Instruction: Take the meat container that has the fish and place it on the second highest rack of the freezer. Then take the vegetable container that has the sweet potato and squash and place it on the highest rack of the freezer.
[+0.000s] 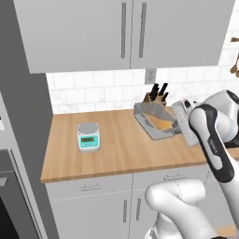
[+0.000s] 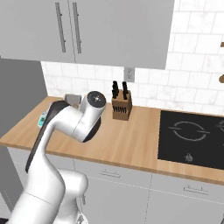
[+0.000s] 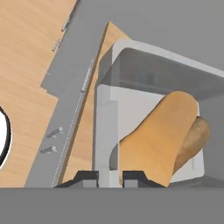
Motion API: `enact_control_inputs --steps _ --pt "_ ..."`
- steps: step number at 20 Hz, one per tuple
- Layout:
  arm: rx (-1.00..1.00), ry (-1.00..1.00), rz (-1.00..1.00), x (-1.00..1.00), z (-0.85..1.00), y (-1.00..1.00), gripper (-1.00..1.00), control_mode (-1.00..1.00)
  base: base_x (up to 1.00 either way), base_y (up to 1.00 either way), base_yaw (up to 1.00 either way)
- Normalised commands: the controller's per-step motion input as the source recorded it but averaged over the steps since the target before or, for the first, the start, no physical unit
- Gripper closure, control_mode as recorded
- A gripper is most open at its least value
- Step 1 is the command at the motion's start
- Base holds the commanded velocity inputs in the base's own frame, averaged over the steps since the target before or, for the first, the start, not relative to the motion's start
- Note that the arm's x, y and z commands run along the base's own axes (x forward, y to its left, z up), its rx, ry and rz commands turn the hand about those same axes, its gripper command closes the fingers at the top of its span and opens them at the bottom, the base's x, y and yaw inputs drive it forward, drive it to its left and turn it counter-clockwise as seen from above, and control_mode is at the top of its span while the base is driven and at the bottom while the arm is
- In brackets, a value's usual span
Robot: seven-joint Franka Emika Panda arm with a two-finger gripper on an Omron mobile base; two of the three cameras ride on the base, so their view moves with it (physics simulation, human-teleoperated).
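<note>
One grey tray, the vegetable container (image 1: 156,122), sits right of centre in the left base view, tilted above the wooden counter (image 1: 116,149) in front of the knife block (image 1: 156,95), its long axis running from upper left to lower right toward the arm's wrist. A small kitchen scale (image 1: 88,136) stands well apart at centre left.

In the right base view the arm's elbow hides part of the tray; the knife block stands at centre, the black cooktop (image 2: 192,138) at right.

In the hand view the gripper (image 3: 109,177) is at bottom centre, its fingertips (image 3: 87,177) clamped on the tray's near wall. The sweet potato and squash (image 3: 166,140) lie just beyond and right of them. The freezer must be reached next, carrying the tray level, I judge.
</note>
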Motion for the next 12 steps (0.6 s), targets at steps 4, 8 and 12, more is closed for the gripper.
enact_control_inputs --steps 4,8,12 --pt "0.01 0.03 0.0 -0.27 0.75 0.0 1.0 -1.0 0.0 0.0 0.0" --pt "0.0 0.03 0.01 -0.31 0.66 0.0 1.0 -1.0 0.0 0.0 0.0" --pt "0.0 0.0 0.02 -0.28 0.6 0.0 1.0 -1.0 0.0 0.0 0.0"
